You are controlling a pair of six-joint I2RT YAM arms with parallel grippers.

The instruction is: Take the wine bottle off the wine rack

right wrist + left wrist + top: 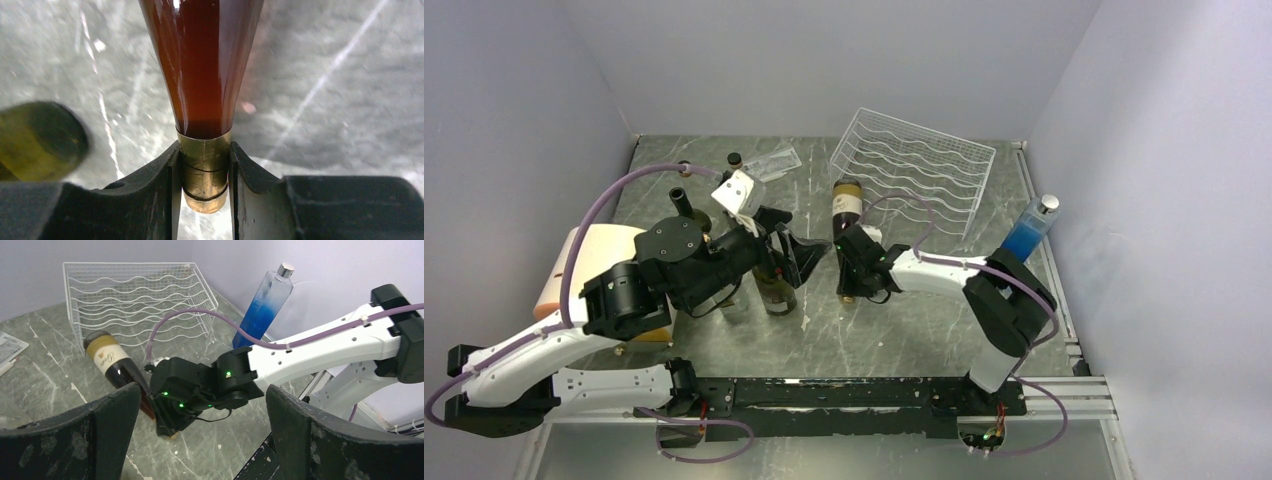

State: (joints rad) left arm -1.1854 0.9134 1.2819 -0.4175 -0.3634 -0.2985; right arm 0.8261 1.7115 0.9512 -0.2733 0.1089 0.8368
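the dark amber glass wine bottle (pixel 848 210) with a cream paper label and gold foil neck is off the white wire wine rack (pixel 914 165), just in front of the rack's near left corner and over the grey-green marbled stone counter (pixel 924 320). the right gripper (pixel 854 278) is clamped on its neck. only the right wrist view shows that grip closely: two matte black fingers (pixel 150 195) press either side of the shiny foil band, with the glass above widening into smooth, glossy red-brown shoulders, and a blurred olive-green rounded object (pixel 40 140) to the left. the left wrist view gives the tilt instead: the bottle (pixel 112 362) leans with its base raised toward the rack (pixel 140 295) and its neck low in the right gripper (pixel 167 415); whether it touches the counter i cannot tell. that view also shows the rack's wavy wire rows and fine mesh with no bottle in them, and a tall clear square bottle with blue liquid and a silver cap (pixel 262 305) upright by the wall. the left gripper (pixel 202 392) holds nothing, its scuffed black fingers (pixel 100 435) spread wide apart. from above, the left gripper (pixel 796 255) sits beside an upright olive-green glass bottle (pixel 776 290), with a cream cylinder (pixel 589 265) at the far left.
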